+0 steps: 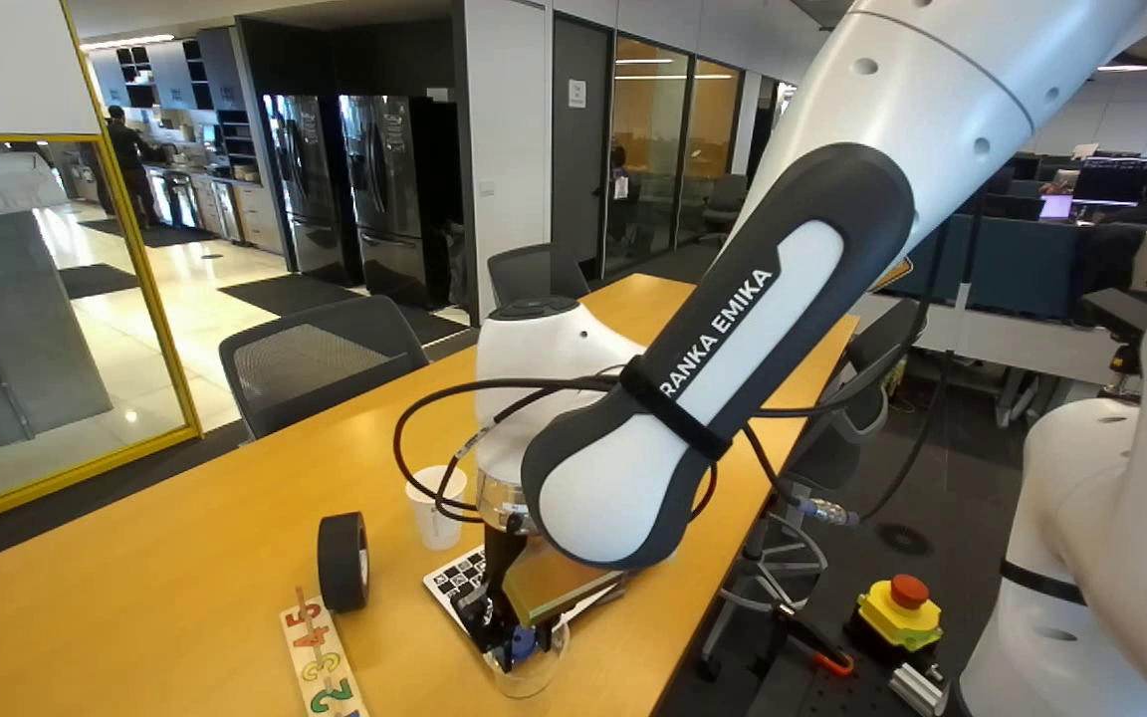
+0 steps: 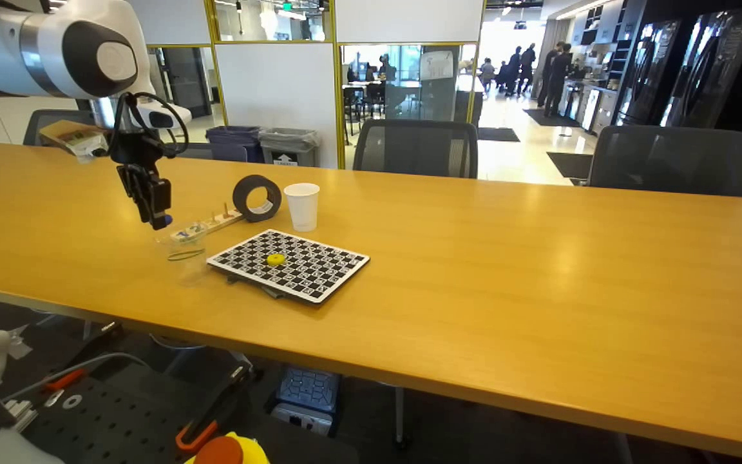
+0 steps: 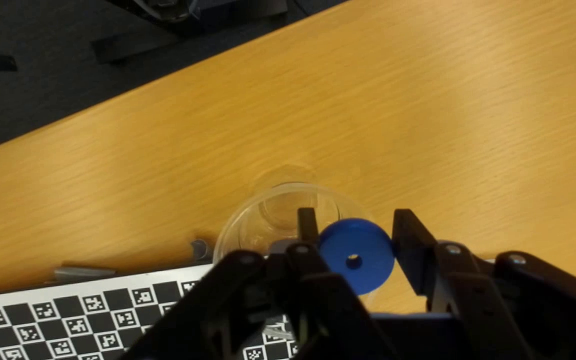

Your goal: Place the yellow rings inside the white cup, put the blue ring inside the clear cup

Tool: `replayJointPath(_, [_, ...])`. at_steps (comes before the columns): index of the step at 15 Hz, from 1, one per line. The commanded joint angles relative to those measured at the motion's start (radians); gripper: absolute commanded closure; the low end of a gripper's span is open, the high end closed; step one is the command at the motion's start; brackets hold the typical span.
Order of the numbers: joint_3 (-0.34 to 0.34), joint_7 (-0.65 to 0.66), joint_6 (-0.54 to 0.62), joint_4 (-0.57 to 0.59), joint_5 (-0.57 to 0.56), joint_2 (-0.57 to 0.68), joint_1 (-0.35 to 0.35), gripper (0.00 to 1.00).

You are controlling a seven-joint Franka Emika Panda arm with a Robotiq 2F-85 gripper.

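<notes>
My gripper point(image 3: 355, 220) is shut on the blue ring point(image 3: 358, 242), which sits between its two fingertips. In the wrist view the blue ring overlaps the right part of the clear cup's rim point(image 3: 235, 227). In both exterior views the gripper point(image 1: 526, 645) point(image 2: 157, 220) points down, with the ring at or a little above the clear cup point(image 1: 531, 683) point(image 2: 184, 243); the exact height is hard to tell. One yellow ring point(image 2: 275, 260) lies on the checkered board. The white cup point(image 1: 440, 510) point(image 2: 303, 207) stands upright beyond the board; its inside is hidden.
The checkered board point(image 2: 313, 264) point(image 3: 73, 322) lies beside the clear cup. A black tape roll point(image 1: 340, 563) point(image 2: 257, 198) stands on edge near the white cup. A wooden number board point(image 1: 320, 652) point(image 2: 210, 225) with pegs lies near it. The table's edge point(image 3: 163, 80) shows in the wrist view.
</notes>
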Motion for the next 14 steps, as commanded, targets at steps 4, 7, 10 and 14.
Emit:
replayJointPath(4, [-0.005, -0.058, -0.046, 0.029, 0.018, 0.02, -0.068, 0.8])
replayJointPath(7, [-0.006, -0.072, -0.047, 0.037, 0.018, 0.033, -0.083, 0.8])
replayJointPath(10, [-0.007, -0.081, -0.046, 0.043, 0.015, 0.043, -0.089, 0.8])
replayJointPath(14, [-0.01, -0.107, -0.046, 0.055, 0.026, 0.05, -0.094, 0.19])
